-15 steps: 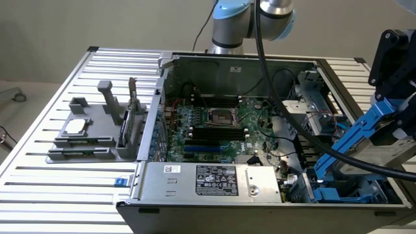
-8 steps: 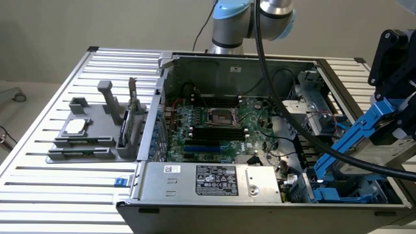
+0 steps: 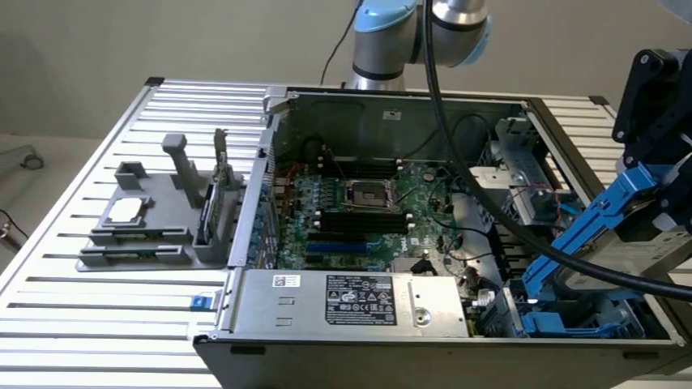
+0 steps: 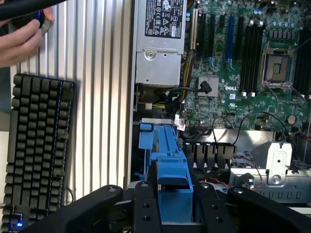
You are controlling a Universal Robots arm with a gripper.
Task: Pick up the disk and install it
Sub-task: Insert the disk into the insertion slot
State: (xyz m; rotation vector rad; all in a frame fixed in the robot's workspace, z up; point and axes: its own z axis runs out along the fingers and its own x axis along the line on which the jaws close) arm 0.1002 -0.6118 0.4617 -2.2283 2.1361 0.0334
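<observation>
Your fingers (image 4: 146, 208) clasping the disk (image 3: 647, 247) by its blue carrier, disk tilted above the open computer case (image 3: 433, 365)

We are recording even, diffuse light in both views. The ribbed counter (image 3: 65, 316) is throwing mild glare; the computer case (image 3: 390, 109) is holding soft shadow inside. The tool (image 4: 177, 211) is reading dark, near-silhouette.

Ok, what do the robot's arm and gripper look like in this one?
The arm is a silver-grey metal tube with rounded light-blue caps at its joints. A thick black cable hangs along it toward the wrist. The gripper is matte black, with flat, blocky fingers dotted with small screw holes, carried on broad black bars.
</observation>
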